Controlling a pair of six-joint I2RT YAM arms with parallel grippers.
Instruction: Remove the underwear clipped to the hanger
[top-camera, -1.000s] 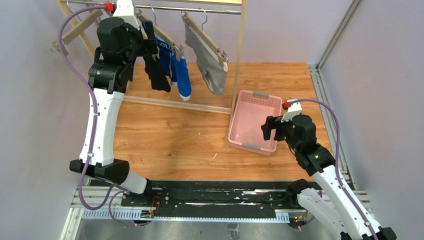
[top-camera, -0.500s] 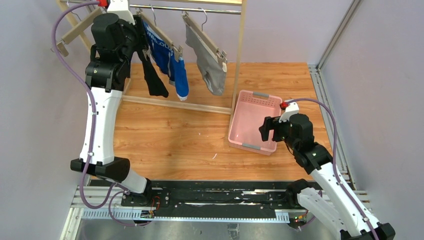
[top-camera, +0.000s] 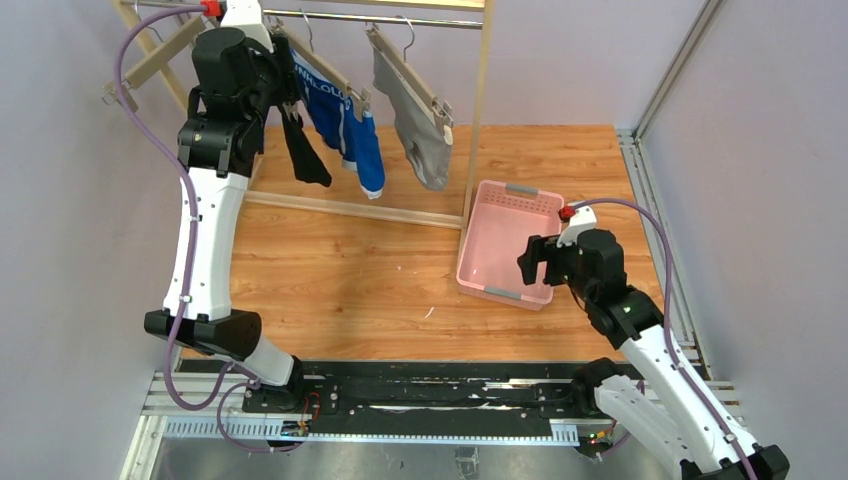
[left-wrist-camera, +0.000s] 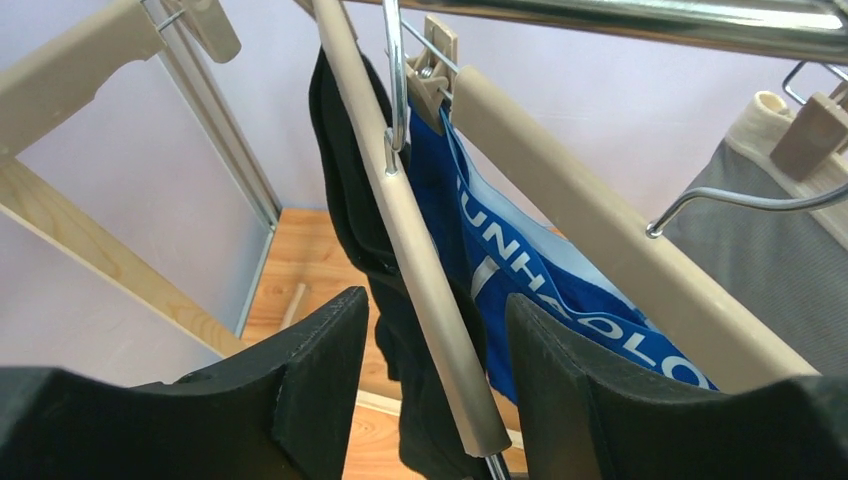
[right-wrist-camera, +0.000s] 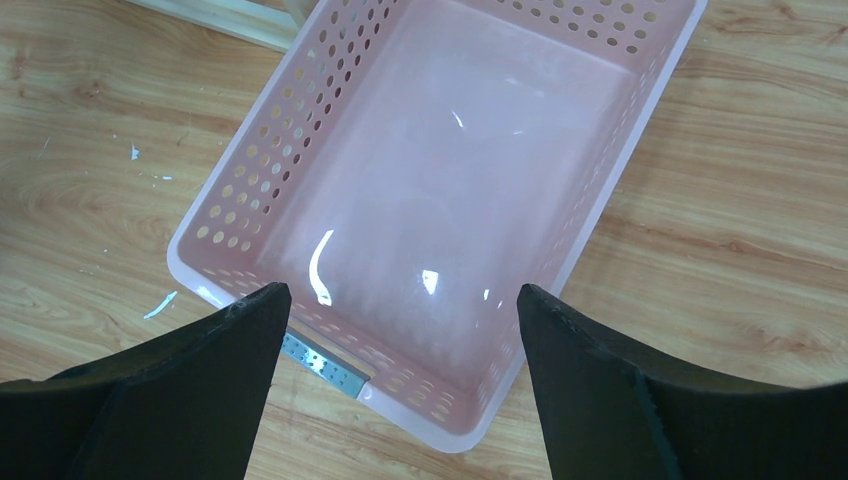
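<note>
Seen from above, a wooden clothes rack (top-camera: 478, 110) stands at the far edge of a wood-grain worktop (top-camera: 340, 270). Three briefs hang from hangers on its metal rail (top-camera: 380, 18): black brief (top-camera: 303, 150) at the left end, blue brief (top-camera: 350, 125) just beside it, grey brief (top-camera: 420, 135) apart to the right, near the rack's right post.

The left pincer (left-wrist-camera: 435, 300) is raised to the rail. Its jaws stand apart on either side of the black brief's hanger bar (left-wrist-camera: 430, 290). They do not press on it yet.

The right pincer (right-wrist-camera: 400, 290) hovers low with jaws spread wide, holding nothing, above the near end of a pink basket (top-camera: 466, 245). The basket sits by the worktop's right edge, and a broad stretch of wood separates it from the left arm.
</note>
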